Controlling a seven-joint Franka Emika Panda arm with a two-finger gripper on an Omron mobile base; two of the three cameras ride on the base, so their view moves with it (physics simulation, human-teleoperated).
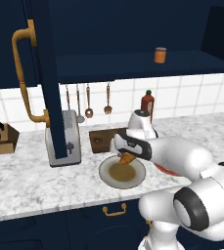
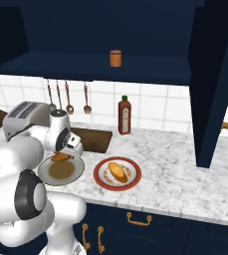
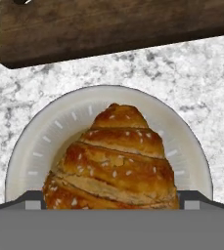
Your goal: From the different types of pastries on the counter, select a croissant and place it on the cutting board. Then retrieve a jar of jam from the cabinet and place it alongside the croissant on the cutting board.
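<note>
The croissant [image 3: 116, 156], golden-brown and flecked with seeds, hangs above a round cream plate [image 3: 35, 141] on the counter [image 1: 30, 180]. My gripper [image 3: 112, 201] is down over it, one fingertip against each flank, so the jaws are shut on the croissant [image 1: 127, 159]. The dark wooden cutting board [image 3: 108, 29] lies just beyond the plate, bare as far as I can see. The orange jar of jam [image 1: 160, 55] stands on the shelf of the open cabinet [image 1: 133, 68] above the counter. From the right base view the croissant [image 2: 60, 157] hangs above the plate under the hand.
A longer yellow-orange pastry [image 2: 117, 171] lies on a red-rimmed plate [image 2: 100, 179] to the right. A red sauce bottle [image 2: 124, 115] stands by the wall. The toaster [image 1: 64, 136] and knife block [image 1: 1, 136] are on the left. The open cabinet door [image 1: 47, 73] hangs over the toaster.
</note>
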